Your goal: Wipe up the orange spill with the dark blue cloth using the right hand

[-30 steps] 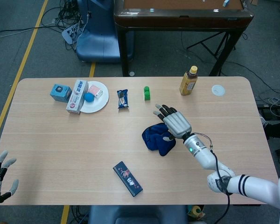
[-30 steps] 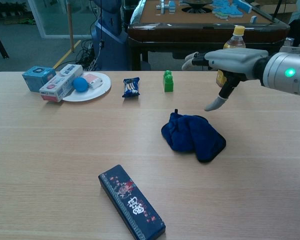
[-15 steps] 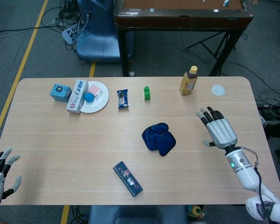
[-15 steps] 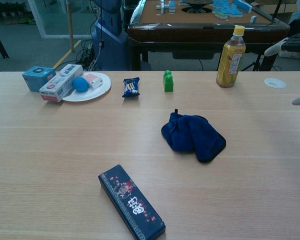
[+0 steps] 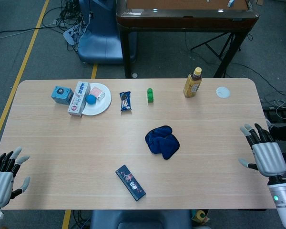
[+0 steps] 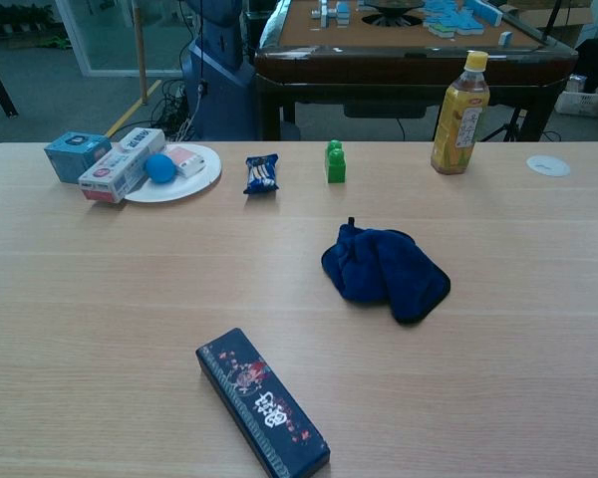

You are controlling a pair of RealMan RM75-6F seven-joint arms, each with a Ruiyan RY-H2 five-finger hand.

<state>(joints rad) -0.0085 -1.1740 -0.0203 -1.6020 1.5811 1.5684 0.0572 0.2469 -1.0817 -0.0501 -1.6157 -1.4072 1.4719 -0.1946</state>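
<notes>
Clearly soft and light, the crumpled dark blue cloth (image 5: 162,141) suits a top-fold pinch; right robot hand (image 5: 266,157) hovers spread, empty.

Even, bright overhead light, soft faint shadows, both views sharp, with a bluish cast.

The head view looked steeply down from above the near edge, taking in the whole surface (image 5: 62,157). The chest view sat low and close, facing across it. Both shared the dark blue cloth (image 5: 162,141) and bottle (image 6: 459,101).
</notes>
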